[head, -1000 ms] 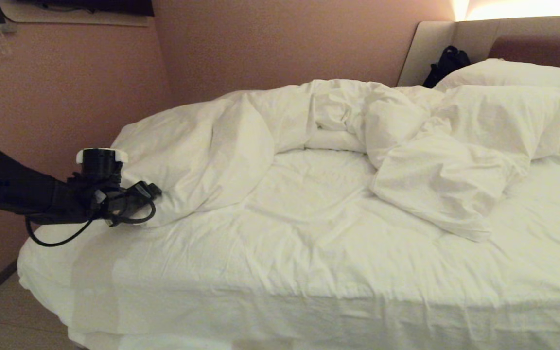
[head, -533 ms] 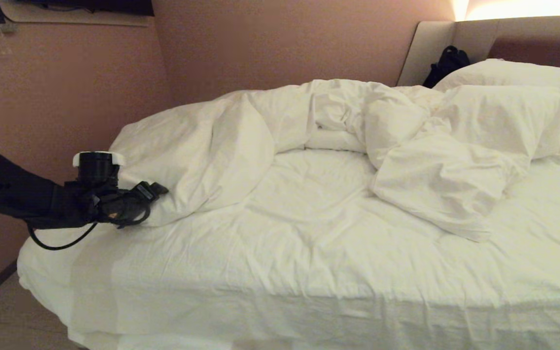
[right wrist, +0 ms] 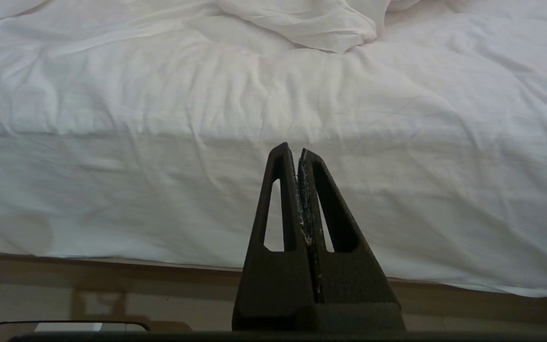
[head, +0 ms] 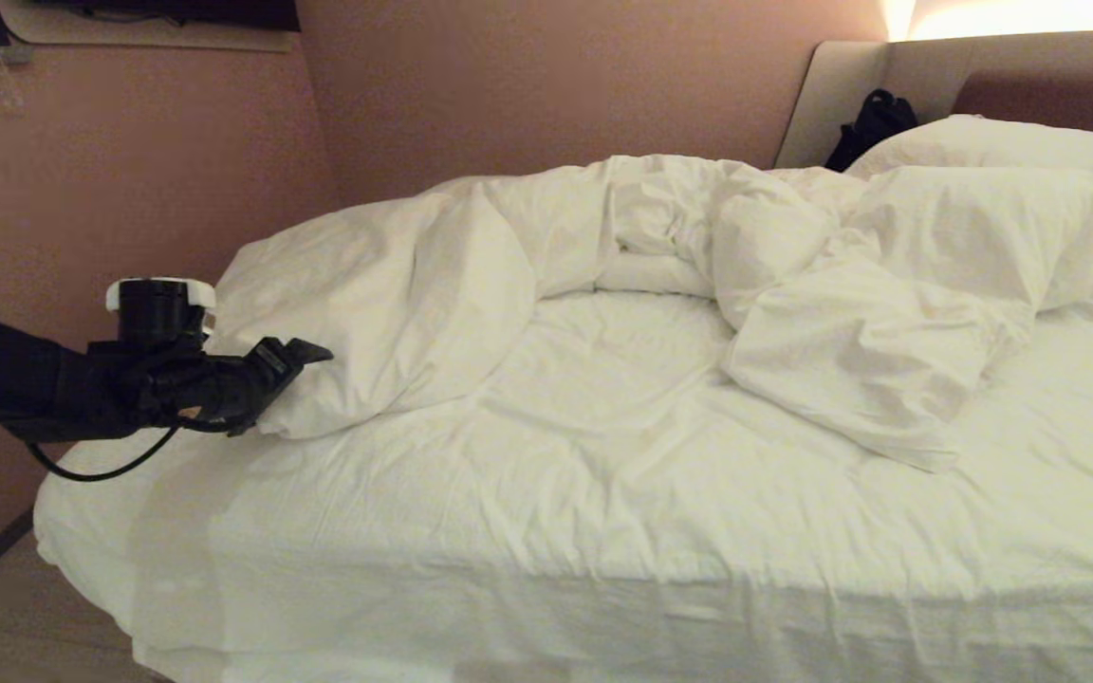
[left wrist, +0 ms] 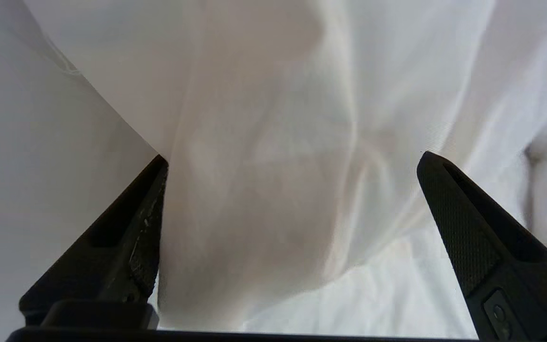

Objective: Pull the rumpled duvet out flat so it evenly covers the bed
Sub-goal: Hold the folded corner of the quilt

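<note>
The job is only just starting. The duvet (head: 603, 275) is not flat at all. It sits in a big puffy heap along the far side of the bed (head: 527, 607), up by the wall, with folds and bumps all through it. One lumpy part flops down toward the middle of the bed, near the pillows (head: 992, 142) at the headboard end. The near half of the bed has no duvet on it, just the crinkly white sheet (head: 556, 493).

The left hand (head: 288, 368) is at the left end of the heap. Its two fingers (left wrist: 463, 228) are spread wide, with a fat fold of the duvet between them, but they are not squeezing it yet. So nothing is held.

The right hand (right wrist: 298, 156) is pressed shut on nothing. It waits low down by the near side of the bed.

Still to do: grab the duvet, pull it over the bare part, and smooth it out evenly.
</note>
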Controlling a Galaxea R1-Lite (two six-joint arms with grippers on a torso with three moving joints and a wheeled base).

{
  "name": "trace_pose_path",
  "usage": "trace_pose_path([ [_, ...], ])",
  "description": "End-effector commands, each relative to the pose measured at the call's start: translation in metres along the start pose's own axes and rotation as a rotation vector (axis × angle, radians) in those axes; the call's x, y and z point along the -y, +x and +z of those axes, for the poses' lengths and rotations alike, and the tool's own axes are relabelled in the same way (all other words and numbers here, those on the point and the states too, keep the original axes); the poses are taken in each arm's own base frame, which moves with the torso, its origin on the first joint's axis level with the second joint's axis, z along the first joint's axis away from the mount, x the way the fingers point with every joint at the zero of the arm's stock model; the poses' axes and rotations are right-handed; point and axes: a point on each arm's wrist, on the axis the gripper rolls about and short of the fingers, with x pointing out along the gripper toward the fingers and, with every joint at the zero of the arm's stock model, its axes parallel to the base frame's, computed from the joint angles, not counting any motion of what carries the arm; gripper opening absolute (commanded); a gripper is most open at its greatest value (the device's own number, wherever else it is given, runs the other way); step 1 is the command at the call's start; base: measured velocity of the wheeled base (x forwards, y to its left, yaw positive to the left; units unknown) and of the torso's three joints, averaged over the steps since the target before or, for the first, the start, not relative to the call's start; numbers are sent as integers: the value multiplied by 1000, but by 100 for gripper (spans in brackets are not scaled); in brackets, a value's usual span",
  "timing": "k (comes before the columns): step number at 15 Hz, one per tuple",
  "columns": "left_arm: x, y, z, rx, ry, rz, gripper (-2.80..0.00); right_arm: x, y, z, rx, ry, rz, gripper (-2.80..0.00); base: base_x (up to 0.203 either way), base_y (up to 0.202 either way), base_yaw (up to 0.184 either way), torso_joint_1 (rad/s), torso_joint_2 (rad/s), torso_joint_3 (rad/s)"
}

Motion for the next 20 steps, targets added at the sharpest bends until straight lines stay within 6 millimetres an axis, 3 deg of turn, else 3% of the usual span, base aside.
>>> trace_pose_path([
  [1, 0, -4, 4, 3, -8, -14, 0, 0, 0, 0, 0, 0, 0, -280, 0, 0, 0, 0, 0, 0],
  [13, -2, -3, 3, -60, -67, -64, 0, 0, 0, 0, 0, 0, 0, -280, 0, 0, 0, 0, 0, 0],
  [14, -3, -3, 3, -61, -67, -63, -280, 0, 0, 0, 0, 0, 0, -280, 0, 0, 0, 0, 0, 0],
  [20, -4, -1, 1, -65, -68, -61, -280, 0, 0, 0, 0, 0, 0, -280, 0, 0, 0, 0, 0, 0],
])
